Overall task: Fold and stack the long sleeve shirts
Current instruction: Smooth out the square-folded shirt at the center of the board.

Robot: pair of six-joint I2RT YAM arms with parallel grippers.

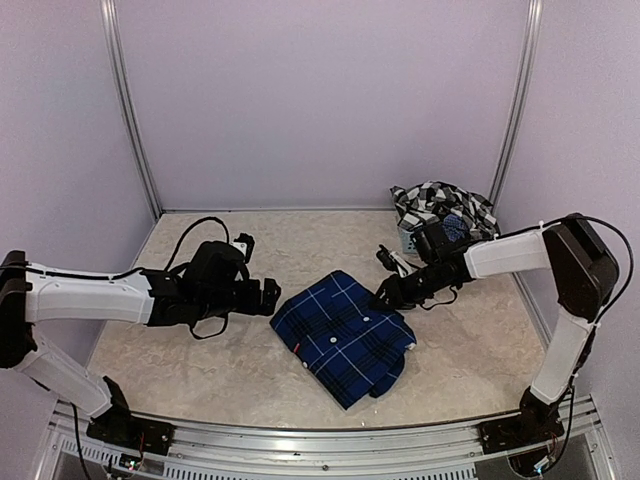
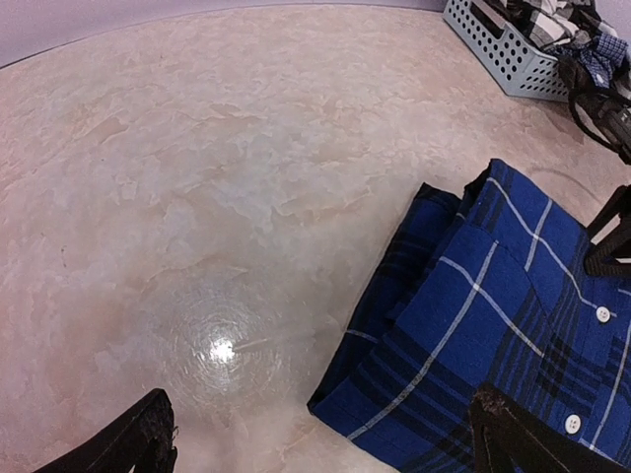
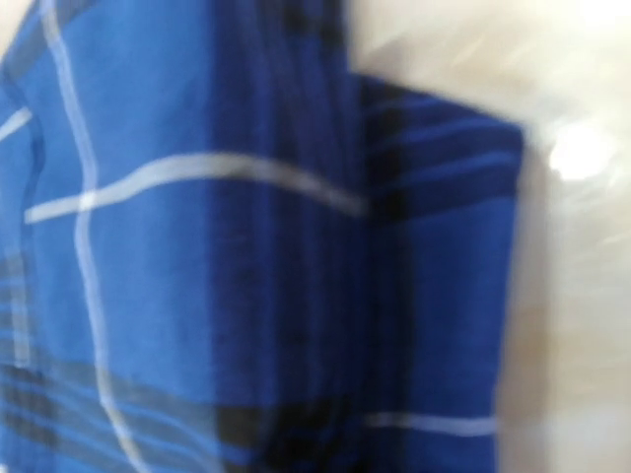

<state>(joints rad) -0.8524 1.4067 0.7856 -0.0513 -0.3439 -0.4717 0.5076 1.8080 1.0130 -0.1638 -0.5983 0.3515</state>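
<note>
Your navy shirt [image 1: 343, 337] lies folded, white grid lines and buttons up. Your left gripper [image 1: 266, 297] gapes wide and empty; whether your right gripper [image 1: 386, 294], at the shirt's edge, is open or gripping is unclear.

The pale, marbled worktop [image 1: 200, 365] carries a folded navy plaid shirt [image 1: 345, 335], lying flat near its middle with its white buttons facing up. At the far right corner stands a small grey-blue mesh basket [image 2: 503, 54], with a black-and-white checked shirt [image 1: 445, 203] heaped in it.
</note>
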